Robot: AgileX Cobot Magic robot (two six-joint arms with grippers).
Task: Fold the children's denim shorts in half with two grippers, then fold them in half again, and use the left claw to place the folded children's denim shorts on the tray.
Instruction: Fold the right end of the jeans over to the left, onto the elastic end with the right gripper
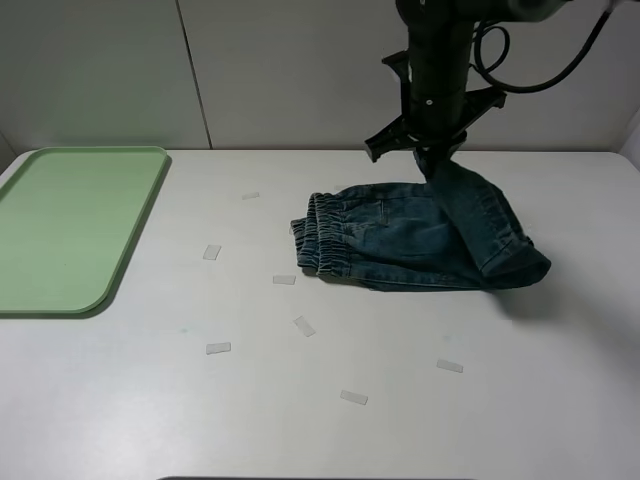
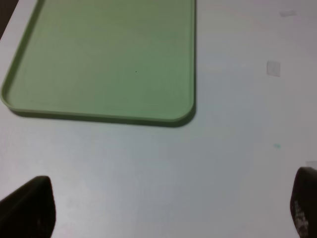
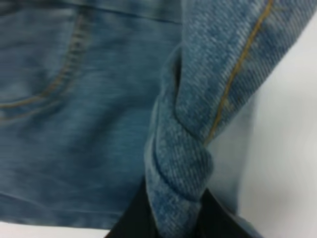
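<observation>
**A:** Start nearest us. What is on the bench (image 1: 150, 420)?

**B:** Only a few small clear tape pieces (image 1: 353, 397), scattered across the near half. No cloth and no arm down there.

**A:** And the left end effector (image 2: 166, 208)?

**B:** The high camera doesn't show it. In its own wrist view the two fingers (image 2: 29, 206) stand wide apart with nothing between them, over bare bench just off a rounded corner of the tray. It is released and idle.

**A:** Further back, then, the shorts (image 1: 400, 240).

**B:** They lie mid-bench, right of centre, with the elastic waistband (image 1: 322, 240) bunched on the left and the legs running off to the right. The far right part is pulled up off the bench in a peak.

**A:** Pulled up by what?

**B:** By the right end effector (image 1: 432, 160), which hangs at the far edge of the shorts, clenched on a hem. Its wrist view shows a stitched denim fold pinched between the dark fingers.

**A:** And the tray (image 1: 70, 225)?

**B:** It sits on the left, well apart from the shorts, running from mid-bench to the far edge with nothing on it.

**A:** So how far along are we?

**B:** Well along, I'd say. A fold looks to be in hand, with only one end effector on the cloth. The first halving looks finished. The second fold is being made now, and the left-hand carry to the tray is left to do.
</observation>
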